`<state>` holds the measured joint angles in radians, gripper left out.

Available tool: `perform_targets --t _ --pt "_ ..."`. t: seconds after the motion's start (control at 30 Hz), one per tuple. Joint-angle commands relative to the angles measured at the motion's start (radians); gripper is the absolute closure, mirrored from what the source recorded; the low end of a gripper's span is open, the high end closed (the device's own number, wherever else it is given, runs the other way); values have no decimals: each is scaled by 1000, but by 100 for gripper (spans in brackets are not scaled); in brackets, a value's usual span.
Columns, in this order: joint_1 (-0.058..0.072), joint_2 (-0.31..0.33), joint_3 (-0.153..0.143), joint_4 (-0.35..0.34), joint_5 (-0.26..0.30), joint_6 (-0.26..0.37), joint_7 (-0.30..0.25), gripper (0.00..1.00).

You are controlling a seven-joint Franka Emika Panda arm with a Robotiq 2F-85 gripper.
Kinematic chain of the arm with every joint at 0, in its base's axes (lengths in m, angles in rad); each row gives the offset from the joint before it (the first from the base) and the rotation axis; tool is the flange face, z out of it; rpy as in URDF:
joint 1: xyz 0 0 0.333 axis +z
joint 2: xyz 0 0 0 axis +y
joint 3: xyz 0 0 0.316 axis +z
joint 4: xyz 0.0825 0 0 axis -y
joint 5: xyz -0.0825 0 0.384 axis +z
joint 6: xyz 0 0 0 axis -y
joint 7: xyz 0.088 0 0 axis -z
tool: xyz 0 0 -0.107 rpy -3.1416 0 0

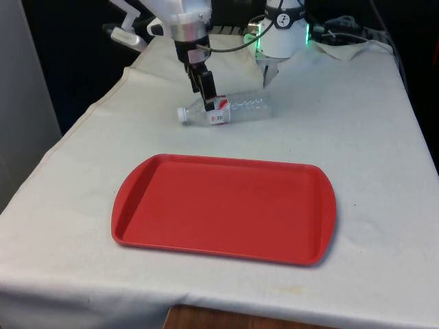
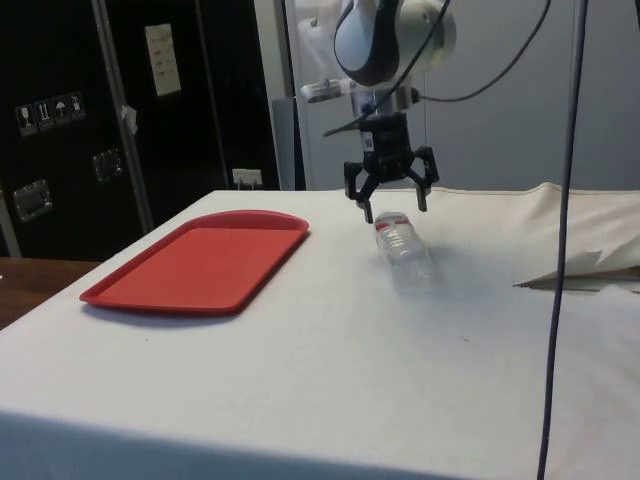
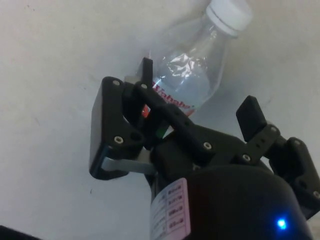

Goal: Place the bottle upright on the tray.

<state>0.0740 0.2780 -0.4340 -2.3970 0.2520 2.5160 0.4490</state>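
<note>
A clear plastic bottle (image 1: 230,110) with a white cap and a red-and-white label lies on its side on the white cloth, beyond the red tray (image 1: 223,205). The cap points to the front view's left. My gripper (image 1: 208,101) hangs just above the bottle's label, open, its fingers spread to either side of the bottle. The side view has the gripper (image 2: 392,203) directly over the bottle (image 2: 403,250), with the tray (image 2: 200,260) off to one side. From the wrist, the bottle (image 3: 192,75) lies between the two fingers (image 3: 145,70), not gripped.
The tray holds nothing and sits near the table's front edge. A crumpled fold of cloth (image 1: 350,44) and cables lie at the far right corner by the robot base (image 1: 282,34).
</note>
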Motion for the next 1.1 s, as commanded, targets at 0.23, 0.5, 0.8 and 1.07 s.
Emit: perform_targets --t 0.23,0.5,0.8,1.07 --pt "-15 21 -4 40 70 -79 -72 0" --pt "-21 34 -20 63 110 -139 -126 0" --pt "-25 70 -36 113 159 -221 -174 0" --pt "-28 101 -44 159 194 -298 -198 0"
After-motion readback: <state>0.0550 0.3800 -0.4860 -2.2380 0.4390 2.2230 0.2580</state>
